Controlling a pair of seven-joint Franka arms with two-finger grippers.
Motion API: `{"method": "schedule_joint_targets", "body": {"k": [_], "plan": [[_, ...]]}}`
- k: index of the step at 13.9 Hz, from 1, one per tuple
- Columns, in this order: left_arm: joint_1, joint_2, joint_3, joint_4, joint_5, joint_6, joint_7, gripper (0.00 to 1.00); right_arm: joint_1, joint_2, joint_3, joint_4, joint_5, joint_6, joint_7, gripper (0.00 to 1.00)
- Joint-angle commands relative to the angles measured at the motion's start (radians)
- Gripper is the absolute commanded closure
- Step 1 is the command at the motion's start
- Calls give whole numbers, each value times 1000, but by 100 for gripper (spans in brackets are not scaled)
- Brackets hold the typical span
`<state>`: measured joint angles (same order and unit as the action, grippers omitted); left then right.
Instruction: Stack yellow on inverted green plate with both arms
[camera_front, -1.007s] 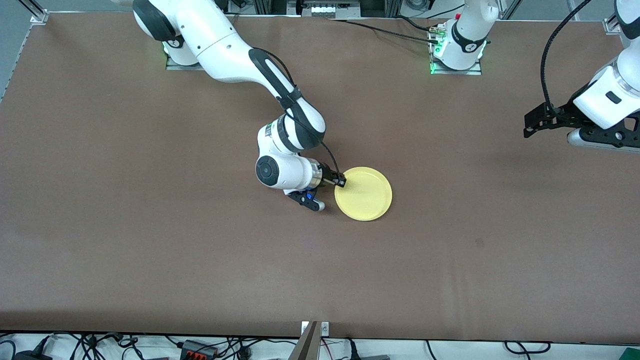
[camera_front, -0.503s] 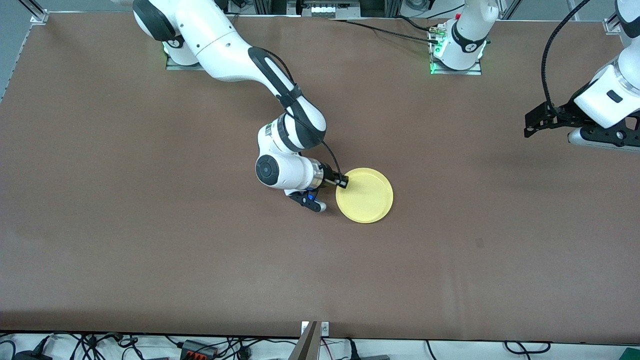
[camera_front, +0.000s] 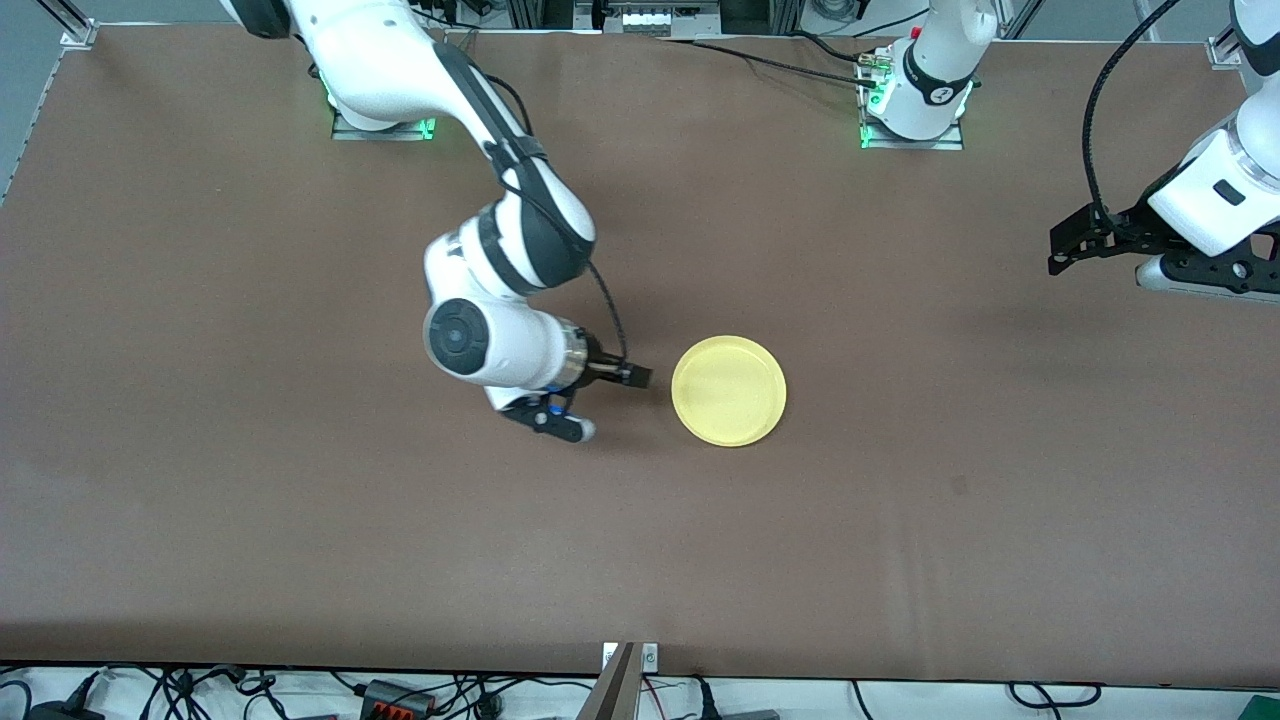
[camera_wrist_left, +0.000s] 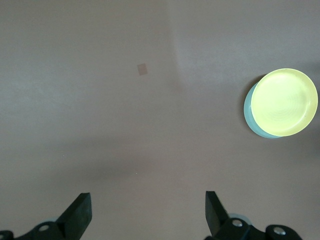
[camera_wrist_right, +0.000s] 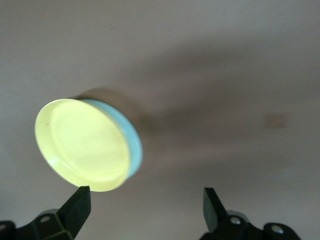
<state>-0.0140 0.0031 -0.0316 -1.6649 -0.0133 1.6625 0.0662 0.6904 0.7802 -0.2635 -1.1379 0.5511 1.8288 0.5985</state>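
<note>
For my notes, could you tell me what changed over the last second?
The right tool let go of the yellow plate and drew back toward the right arm's end, now open beside it. The plate stayed on the green plate; the left tool stayed open, waiting at its end.

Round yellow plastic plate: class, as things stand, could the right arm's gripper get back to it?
Probably yes. The open right gripper sits just beside the round yellow plastic plate, apart from it, with only bare brown table between.
</note>
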Motion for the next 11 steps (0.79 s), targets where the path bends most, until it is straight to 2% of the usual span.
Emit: {"method": "schedule_joint_targets", "body": {"k": [1,3,5,7,11], "plan": [[-4,-11,-1,5,9,-7,20,0,-31,-84,-90,-25,-88,-170,-184,0],[-3,-12,-1,5,9,-10,20,0,-51,-127,-190,-25,-109,-264,-308,0],[0,-11,1,5,10,-7,20,0,-52,-151,-299,-26,-111,-302,-446,0],[2,-11,1,5,10,-7,20,0,-52,-159,-382,-26,-108,-332,-499,0],[2,-11,-1,5,12,-6,20,0,-49,-176,-447,-29,-111,-321,-500,0]]}}
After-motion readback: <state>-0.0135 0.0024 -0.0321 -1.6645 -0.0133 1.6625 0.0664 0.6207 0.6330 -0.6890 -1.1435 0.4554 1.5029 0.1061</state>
